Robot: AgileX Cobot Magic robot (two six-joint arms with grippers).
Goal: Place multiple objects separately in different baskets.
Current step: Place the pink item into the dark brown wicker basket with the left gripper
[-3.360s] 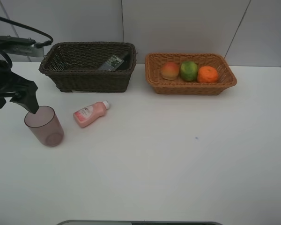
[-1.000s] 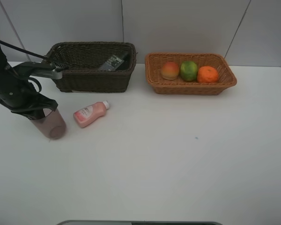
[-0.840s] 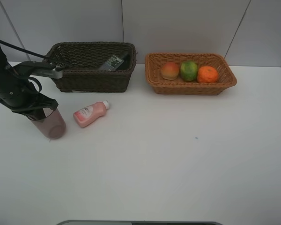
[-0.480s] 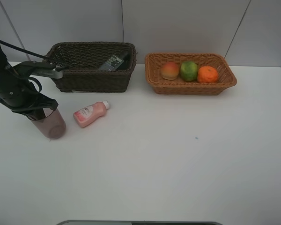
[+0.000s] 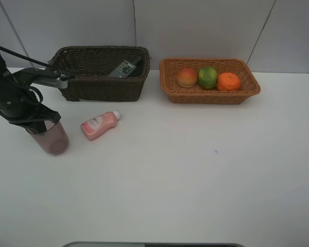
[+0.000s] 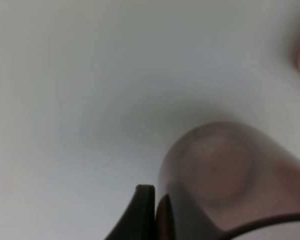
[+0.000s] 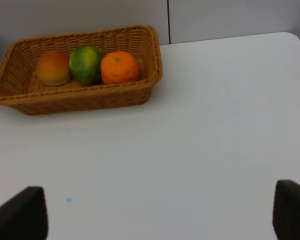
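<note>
While my left gripper [image 5: 43, 122] pinches tight on the cup [image 5: 52, 141] rim, cup upright at far left. Pink bottle [image 5: 99, 124] lies just right of it, on the table [image 5: 195, 175]. Dark basket [image 5: 103, 88] holds the green bottle [image 5: 124, 67]; tan basket [image 5: 206, 96] holds peach [image 5: 187, 77], green fruit [image 5: 207, 77], orange [image 5: 228, 81]. Right gripper [image 7: 160, 215] gapes wide, empty.

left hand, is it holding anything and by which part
The left hand is shut on the translucent mauve plastic cup, gripping the wall at its rim.
</note>
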